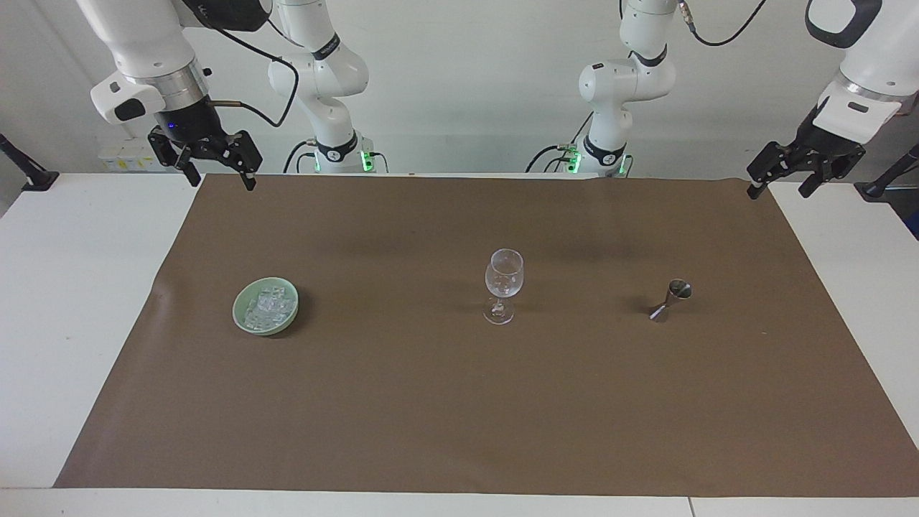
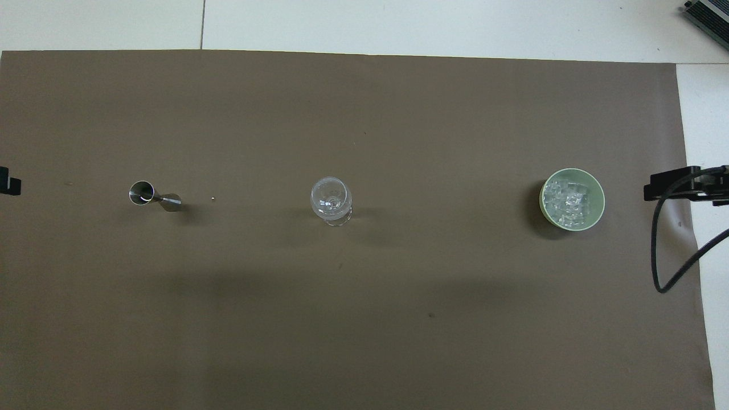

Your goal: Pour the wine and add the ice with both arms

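An empty clear wine glass (image 1: 504, 276) stands upright in the middle of the brown mat; it also shows in the overhead view (image 2: 331, 199). The ice (image 1: 271, 303) (image 2: 566, 200) is heaped in a pale green bowl (image 1: 237, 310) (image 2: 599, 199) toward the right arm's end. A small steel jigger (image 1: 671, 300) (image 2: 151, 196) stands toward the left arm's end. My right gripper (image 1: 220, 178) is open and empty, raised over the mat's side edge. My left gripper (image 1: 777, 190) is open and empty, raised over the mat's other side edge. Both arms wait.
The brown mat (image 1: 459, 402) covers most of the white table (image 1: 72, 287). A tiny bead (image 2: 212, 198) lies between the jigger and the glass. A black cable (image 2: 660, 250) hangs from the right gripper's wrist. No bottle shows.
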